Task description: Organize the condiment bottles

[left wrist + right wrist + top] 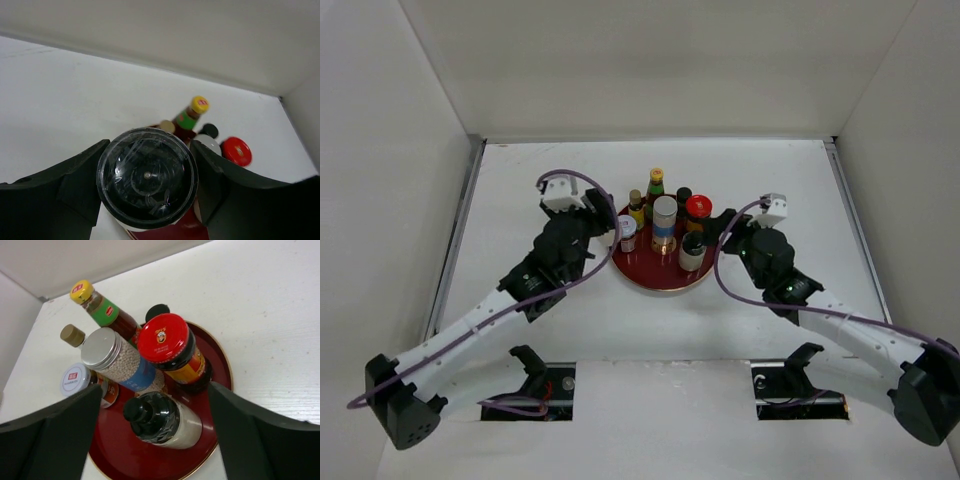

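The dark red tray holds several condiment bottles. My left gripper is at the tray's left rim. In the left wrist view it is shut on a white bottle with a dark clear cap. My right gripper is open and wide, just off the tray's right side. Between its fingers stands a white grinder with a black top. Behind that stand a red-capped jar, a silver-capped jar, a yellow-capped bottle, a tan-capped bottle, a black cap and a white-capped bottle.
White walls close the table on the left, back and right. Both arms reach in from the near edge, with two dark cut-outs by their bases. Purple cables loop over both wrists.
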Robot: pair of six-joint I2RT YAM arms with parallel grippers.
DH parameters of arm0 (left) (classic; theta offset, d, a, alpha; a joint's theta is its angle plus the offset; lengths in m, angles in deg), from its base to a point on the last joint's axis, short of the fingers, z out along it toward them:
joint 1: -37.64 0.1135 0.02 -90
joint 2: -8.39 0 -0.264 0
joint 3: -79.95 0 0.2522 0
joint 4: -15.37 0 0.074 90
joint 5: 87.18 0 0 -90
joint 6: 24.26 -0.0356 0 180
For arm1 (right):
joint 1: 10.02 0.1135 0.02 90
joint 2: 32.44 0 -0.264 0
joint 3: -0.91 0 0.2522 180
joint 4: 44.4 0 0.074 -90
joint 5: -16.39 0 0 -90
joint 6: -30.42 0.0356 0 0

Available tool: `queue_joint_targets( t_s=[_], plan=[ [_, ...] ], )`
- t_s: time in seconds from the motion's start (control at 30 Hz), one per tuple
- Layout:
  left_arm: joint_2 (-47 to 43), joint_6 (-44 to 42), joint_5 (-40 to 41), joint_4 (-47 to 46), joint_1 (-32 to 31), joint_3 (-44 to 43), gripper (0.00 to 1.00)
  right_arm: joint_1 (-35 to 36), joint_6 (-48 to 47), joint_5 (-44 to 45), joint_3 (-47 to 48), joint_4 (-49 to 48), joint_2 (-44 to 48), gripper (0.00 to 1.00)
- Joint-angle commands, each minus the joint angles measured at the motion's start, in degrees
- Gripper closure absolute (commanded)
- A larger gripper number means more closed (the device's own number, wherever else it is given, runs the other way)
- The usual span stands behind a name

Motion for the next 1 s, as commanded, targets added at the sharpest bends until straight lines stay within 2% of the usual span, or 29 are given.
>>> queue_joint_targets(
  t_s=[0.0,0.03,0.13,0.2,0.27,0.33,0.5,0.6,0.8,0.87,0.97],
  plan=[
    [4.2,-1.3,-1.9,-4.8,-6.0,-2.1,0.62,-1.4,1.2,2.4,-1.4,-4.5,2.3,0.13],
    [5.8,-1.0,-2.6,-6.4,-7.7,-2.3,0.62,-1.9,1.7,2.7,-1.8,-4.7,2.7,0.21],
    [11.1,-1.5,-3.1,-11.6,-12.2,-2.7,0.61,-3.7,3.8,2.3,-3.1,-4.7,5.0,0.54],
    [14.9,-1.7,-4.0,-14.3,-12.5,-2.9,0.61,-5.1,4.6,2.3,-3.8,-4.6,6.1,0.65],
    [18.0,-1.4,-4.6,-15.6,-12.5,-3.2,0.61,-6.3,5.4,1.9,-4.1,-4.3,6.4,0.66],
    [21.5,-1.5,-4.5,-17.4,-13.0,-3.3,0.61,-6.4,5.7,1.0,-4.1,-4.2,6.7,0.62],
    [28.7,-1.9,-4.8,-20.8,-12.2,-2.8,0.6,-6.8,6.0,0.9,-4.3,-4.3,6.6,0.39],
    [31.7,-1.9,-4.7,-23.5,-11.7,-1.1,0.58,-6.5,5.9,0.9,-4.3,-4.3,6.7,0.31],
    [33.8,-2.0,-3.9,-24.8,-12.1,1.1,0.52,-6.6,6.1,0.9,-4.3,-4.2,6.9,0.23],
    [33.7,-2.0,-3.6,-25.1,-12.1,1.5,0.44,-6.8,6.1,0.9,-4.4,-4.3,6.9,0.19],
    [32.7,-2.1,-3.4,-25.2,-12.0,2.2,0.19,-6.8,6.1,0.8,-4.3,-4.3,6.2,0.15]
  ],
)
